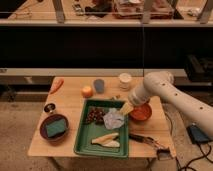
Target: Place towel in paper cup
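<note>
The crumpled towel point(114, 119) lies in the green tray point(82, 142). The gripper point(125, 109) hangs at the towel's upper right edge; I cannot tell whether it is spread or pinching. A good grab likely takes the cloth's bunched middle, so that it fits the 1 paper cup point(125, 80) behind the tray.

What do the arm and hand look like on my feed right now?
The arm is off-white: thick rounded segments with a bulbous joint, narrowing toward the wrist. The hand, over the green tray beside the towel, looks small and pale tan. Small dark dots are visible along the arm.
</note>
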{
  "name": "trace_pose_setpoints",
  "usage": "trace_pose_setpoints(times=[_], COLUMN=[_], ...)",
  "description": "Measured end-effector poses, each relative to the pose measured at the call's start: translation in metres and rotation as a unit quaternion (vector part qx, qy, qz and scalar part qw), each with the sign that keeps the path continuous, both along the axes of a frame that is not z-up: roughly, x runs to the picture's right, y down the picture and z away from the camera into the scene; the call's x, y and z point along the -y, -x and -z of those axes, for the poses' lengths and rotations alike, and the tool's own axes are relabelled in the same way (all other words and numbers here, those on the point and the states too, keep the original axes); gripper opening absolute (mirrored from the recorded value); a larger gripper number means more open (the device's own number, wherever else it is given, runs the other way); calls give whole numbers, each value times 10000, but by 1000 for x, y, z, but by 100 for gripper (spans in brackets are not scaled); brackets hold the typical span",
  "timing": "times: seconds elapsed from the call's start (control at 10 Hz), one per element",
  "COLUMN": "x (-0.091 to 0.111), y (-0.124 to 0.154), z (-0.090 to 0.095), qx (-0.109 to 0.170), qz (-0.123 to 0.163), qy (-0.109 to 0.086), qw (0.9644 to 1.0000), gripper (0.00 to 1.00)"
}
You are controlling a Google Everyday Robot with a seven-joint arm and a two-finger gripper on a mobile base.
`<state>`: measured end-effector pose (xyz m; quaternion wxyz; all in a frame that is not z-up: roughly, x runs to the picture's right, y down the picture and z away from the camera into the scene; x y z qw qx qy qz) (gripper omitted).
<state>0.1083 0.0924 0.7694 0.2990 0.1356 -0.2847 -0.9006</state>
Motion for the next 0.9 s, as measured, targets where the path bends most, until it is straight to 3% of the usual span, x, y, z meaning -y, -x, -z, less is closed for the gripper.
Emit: trace_pose_setpoints(times=[0.1, 0.3, 0.5, 0.8, 0.9], x=[-15, -28, -40, -41, -39], y=[14, 31, 30, 34, 36], z=[11, 11, -14, -56, -59], qx=[257, 502, 491, 488, 510], qz=[373, 803, 855, 740, 730], qy=[-167, -347, -265, -165, -183], qw=[9988, 9949, 9948, 9959, 9959], gripper=[71, 71, 71, 71, 71])
